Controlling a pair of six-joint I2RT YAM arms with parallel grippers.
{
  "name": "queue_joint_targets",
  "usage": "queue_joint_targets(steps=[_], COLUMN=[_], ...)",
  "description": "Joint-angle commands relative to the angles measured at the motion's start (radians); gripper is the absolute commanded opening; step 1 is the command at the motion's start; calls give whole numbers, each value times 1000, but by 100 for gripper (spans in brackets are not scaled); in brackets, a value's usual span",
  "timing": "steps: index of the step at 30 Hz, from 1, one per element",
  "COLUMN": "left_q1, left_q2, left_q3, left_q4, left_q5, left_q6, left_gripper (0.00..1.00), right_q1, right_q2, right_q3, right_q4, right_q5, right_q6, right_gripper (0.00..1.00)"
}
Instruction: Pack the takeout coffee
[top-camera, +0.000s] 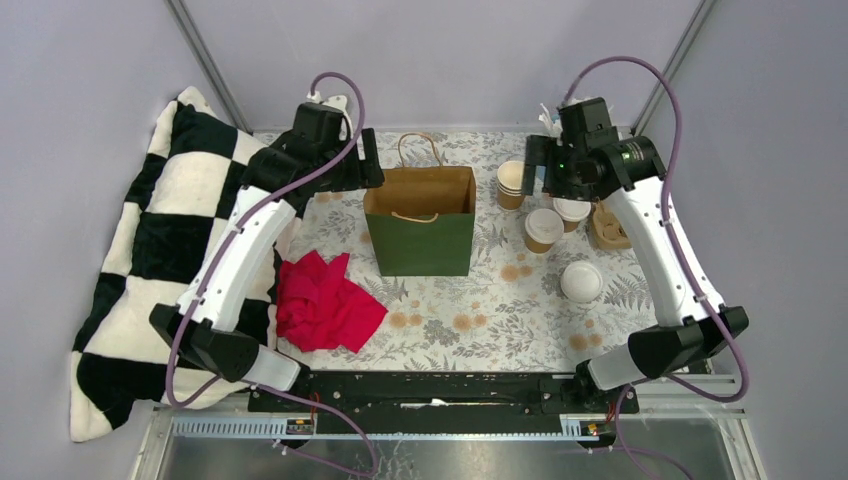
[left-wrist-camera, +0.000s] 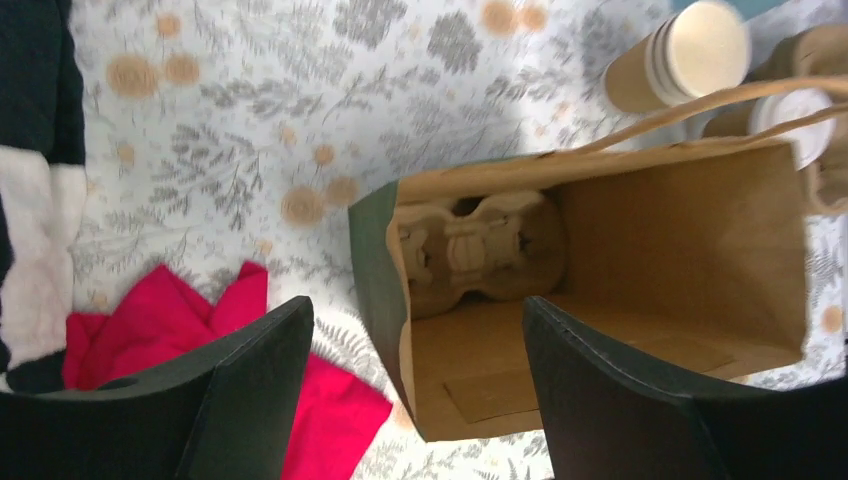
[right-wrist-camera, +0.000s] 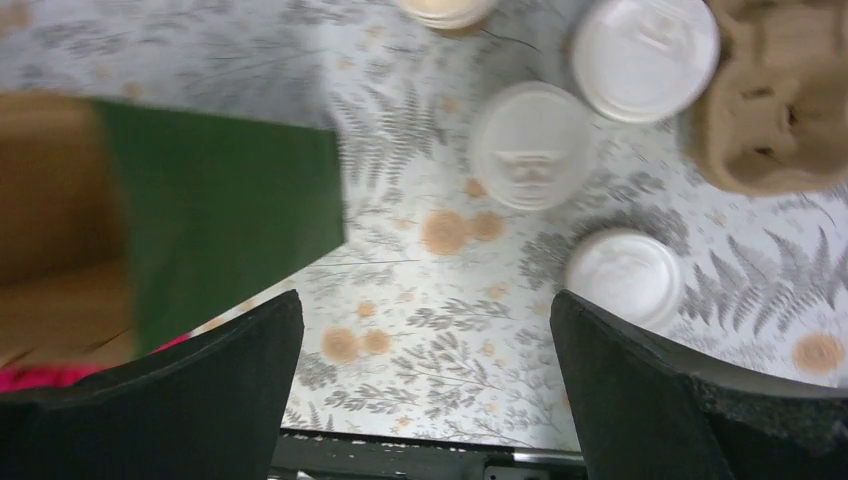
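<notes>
Two takeout coffee cups with white lids stand right of the green bag: one closer to the bag, one behind it. The bag stands upright and open, with a cardboard cup carrier on its floor. My left gripper hovers open above the bag's left wall, one finger over the bag's inside, the other outside it. My right gripper hangs open and empty above the cups, over bare tablecloth in its wrist view.
A stack of lidless paper cups stands behind the lidded ones. A second cup carrier sits at the right. A loose white lid lies nearer. A red cloth and a checkered blanket lie left.
</notes>
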Motion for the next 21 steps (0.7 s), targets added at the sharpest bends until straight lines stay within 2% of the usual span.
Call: queue_joint_targets(steps=[1,7,16,21], left_q1=[4,8,10,10], left_q2=[-24,-60,-85,-81], left_q3=[5,0,-33,-34], left_q4=[-19,-30,-29,-26], left_q5=[-16,-17,12,19], left_q6=[-13,-11,-32,-33], left_gripper=[81,82,83,83], right_q1=[-137,-152,-211,-214], right_q2=[61,224,317,351], right_q3=[-129,-173,-236,-224], right_q4=[55,115,197,203], right_q5=[-34,62,-5,-6], right_q6=[-54,-105,-150,-156], right_gripper=[100,100,100,92])
